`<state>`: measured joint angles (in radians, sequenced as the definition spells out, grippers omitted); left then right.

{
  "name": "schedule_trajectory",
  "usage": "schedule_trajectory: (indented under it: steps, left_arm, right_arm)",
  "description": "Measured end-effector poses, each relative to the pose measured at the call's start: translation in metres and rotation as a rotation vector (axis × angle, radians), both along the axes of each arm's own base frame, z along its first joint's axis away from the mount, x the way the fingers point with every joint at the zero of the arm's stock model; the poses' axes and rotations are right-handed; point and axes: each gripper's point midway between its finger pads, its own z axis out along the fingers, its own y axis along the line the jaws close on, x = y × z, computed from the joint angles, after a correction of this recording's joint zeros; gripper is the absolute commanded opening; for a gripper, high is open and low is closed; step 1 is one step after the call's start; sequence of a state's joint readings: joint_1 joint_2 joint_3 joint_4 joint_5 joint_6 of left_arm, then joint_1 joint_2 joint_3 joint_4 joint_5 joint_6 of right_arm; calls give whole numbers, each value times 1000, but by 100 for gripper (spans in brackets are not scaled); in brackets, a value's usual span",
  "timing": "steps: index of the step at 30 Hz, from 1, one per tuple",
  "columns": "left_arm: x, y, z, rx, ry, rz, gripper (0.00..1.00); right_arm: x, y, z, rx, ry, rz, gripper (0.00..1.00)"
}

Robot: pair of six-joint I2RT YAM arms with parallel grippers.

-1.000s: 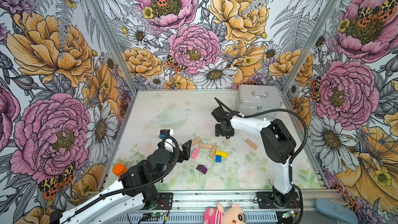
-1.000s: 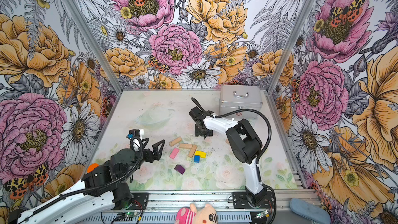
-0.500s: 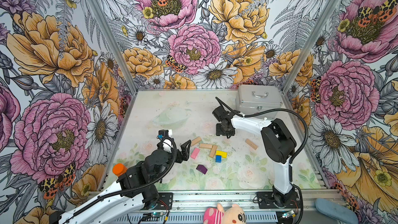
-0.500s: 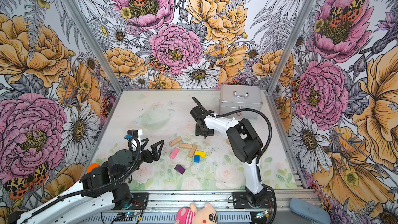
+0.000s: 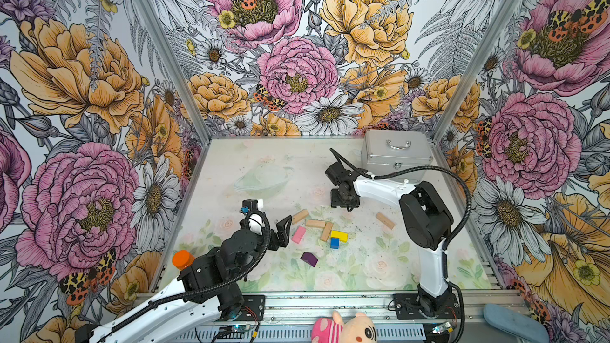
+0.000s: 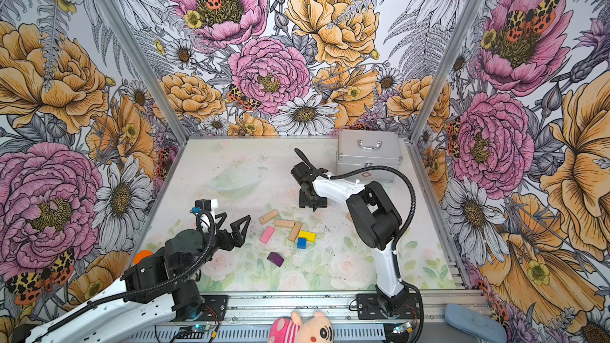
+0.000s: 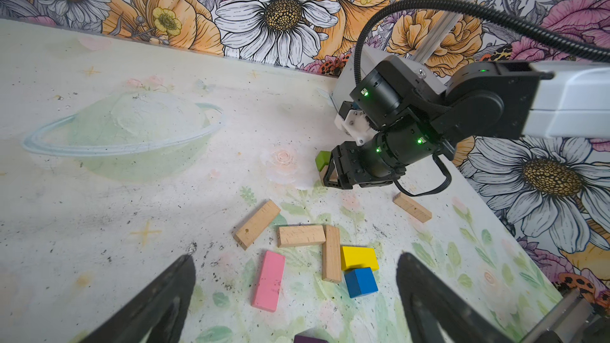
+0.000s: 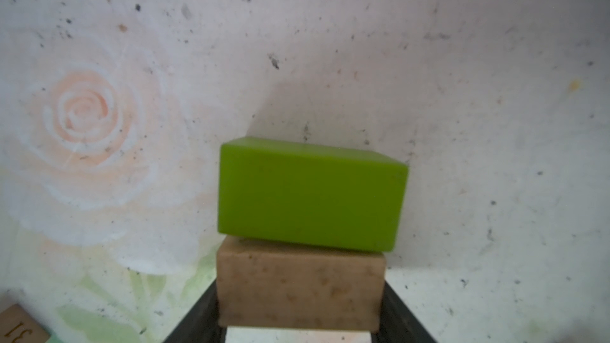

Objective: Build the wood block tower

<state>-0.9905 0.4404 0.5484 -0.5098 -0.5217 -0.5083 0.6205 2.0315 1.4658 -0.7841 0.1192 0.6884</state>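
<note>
1. Two blocks meet at the far middle of the table point(image 5: 231, 166): the right gripper point(image 5: 345, 204) has its jaws clasped on a tan block point(image 8: 298, 288), with a green block point(image 8: 310, 196) touching it.
2. The left gripper point(image 6: 233, 221) has its jaws wide and empty, beside the loose blocks point(image 5: 315, 223) nearer.
3. The build seems to be at an early stage; the next move calls for a gentle release, then fetching another block.

A silver case point(image 5: 396, 156) stands in the far right corner, an orange-capped bottle point(image 5: 183, 259) at the near left edge

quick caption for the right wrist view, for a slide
Right pincer closed on a plain tan wooden block, a bright green painted block overlapping its edge.
</note>
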Motion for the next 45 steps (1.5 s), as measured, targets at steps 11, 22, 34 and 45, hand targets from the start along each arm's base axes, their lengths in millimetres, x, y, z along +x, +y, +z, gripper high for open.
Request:
schedule_trajectory:
  steps: [11,22,34,45]
  left_arm:
    - [-1,2,1,-4,-2,0,96]
    - [-2,2,2,-9,-6,-2,96]
    - [-2,3,2,-9,-6,-1,96]
    - [0,-11,-7,22,48,-14,95]
  right_arm:
    - [4,-2,0,6,0,-10,64]
    - [2,-3,-10,-2,24,-11,82]
    - [-1,-4,31,51,-43,-3,87]
    - [-46,-49,121,148,-231,-21,87]
